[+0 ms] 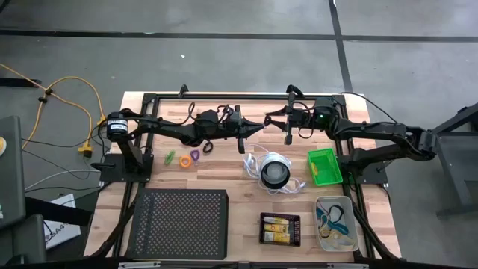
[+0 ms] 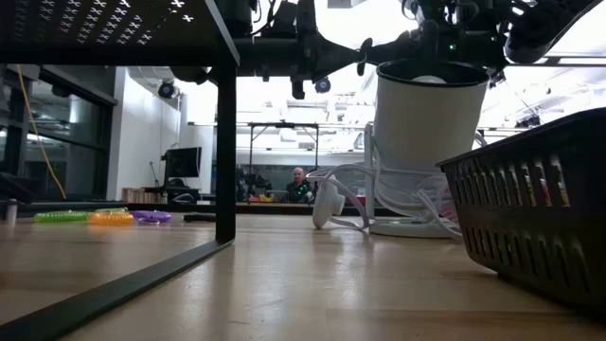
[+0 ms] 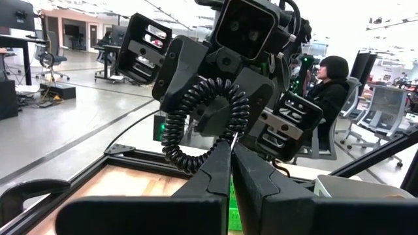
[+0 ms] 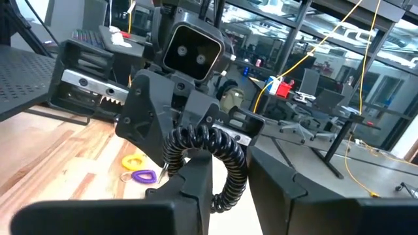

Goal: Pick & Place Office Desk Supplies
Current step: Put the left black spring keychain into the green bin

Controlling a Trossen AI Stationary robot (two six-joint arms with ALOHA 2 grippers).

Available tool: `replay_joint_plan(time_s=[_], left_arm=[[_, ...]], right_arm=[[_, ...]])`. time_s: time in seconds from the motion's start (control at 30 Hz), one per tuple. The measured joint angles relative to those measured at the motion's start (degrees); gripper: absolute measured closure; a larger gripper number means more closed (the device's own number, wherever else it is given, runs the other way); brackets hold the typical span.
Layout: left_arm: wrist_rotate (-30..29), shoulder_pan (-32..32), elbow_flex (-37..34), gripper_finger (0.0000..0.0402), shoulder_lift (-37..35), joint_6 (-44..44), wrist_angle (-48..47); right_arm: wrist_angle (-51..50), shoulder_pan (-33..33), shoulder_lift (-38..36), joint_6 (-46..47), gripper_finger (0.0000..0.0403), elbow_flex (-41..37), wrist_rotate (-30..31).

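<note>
Table: four loops, two grippers meeting.

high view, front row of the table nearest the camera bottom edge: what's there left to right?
Black perforated tray → small black tray holding yellow-and-white packs → clear tray with teal and dark cords.
</note>
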Motion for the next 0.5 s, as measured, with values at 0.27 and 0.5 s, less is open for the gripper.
replay_joint_plan(time_s=[0.27,0.5], left_arm=[[0.0,0.0,0.0,0.04,0.0,0.0,0.0],[0.0,0.0,0.0,0.04,0.0,0.0,0.0]], right_arm=[[0.0,0.0,0.0,0.0,0.0356,0.0,0.0],[-0.1,0.0,0.0,0.0,0.0375,0.0,0.0]])
